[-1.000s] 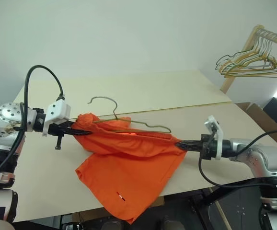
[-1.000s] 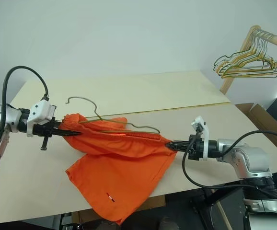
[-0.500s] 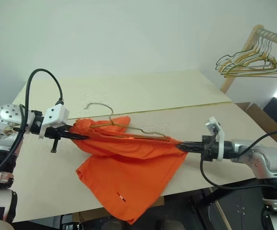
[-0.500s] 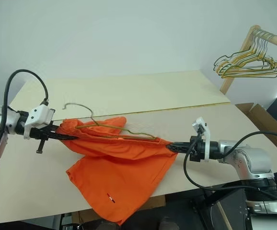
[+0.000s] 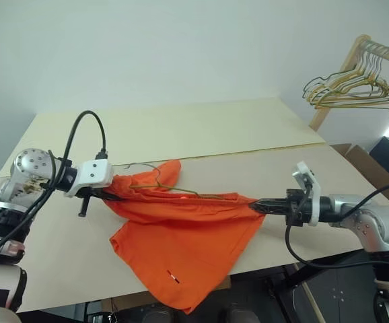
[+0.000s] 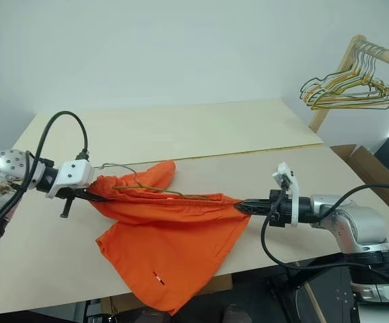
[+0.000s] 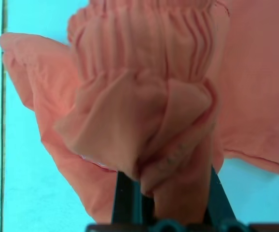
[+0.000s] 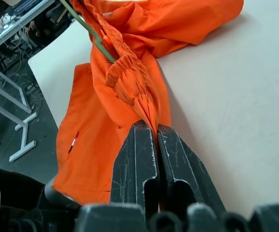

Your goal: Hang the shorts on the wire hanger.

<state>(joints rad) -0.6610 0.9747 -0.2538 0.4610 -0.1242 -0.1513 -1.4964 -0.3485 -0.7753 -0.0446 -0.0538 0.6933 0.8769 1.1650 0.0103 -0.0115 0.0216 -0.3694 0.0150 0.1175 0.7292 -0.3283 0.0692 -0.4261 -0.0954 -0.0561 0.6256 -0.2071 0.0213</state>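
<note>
While stretched: one shorts (image 5: 181,235), one hanger (image 5: 174,190)

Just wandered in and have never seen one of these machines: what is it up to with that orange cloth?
The robot is stretching orange shorts between its arms above a table. Its left pincer and right pincer are each shut on an end of the gathered waistband. A thin wire hanger is caught up in the fabric, its hook poking out near the left pincer. More hangers dangle from a rack behind.

Your left gripper (image 5: 114,196) and right gripper (image 5: 256,205) stretch the shorts (image 5: 181,239) over the table (image 5: 60,262), the wire hanger (image 5: 164,188) lying along the waistband.
</note>
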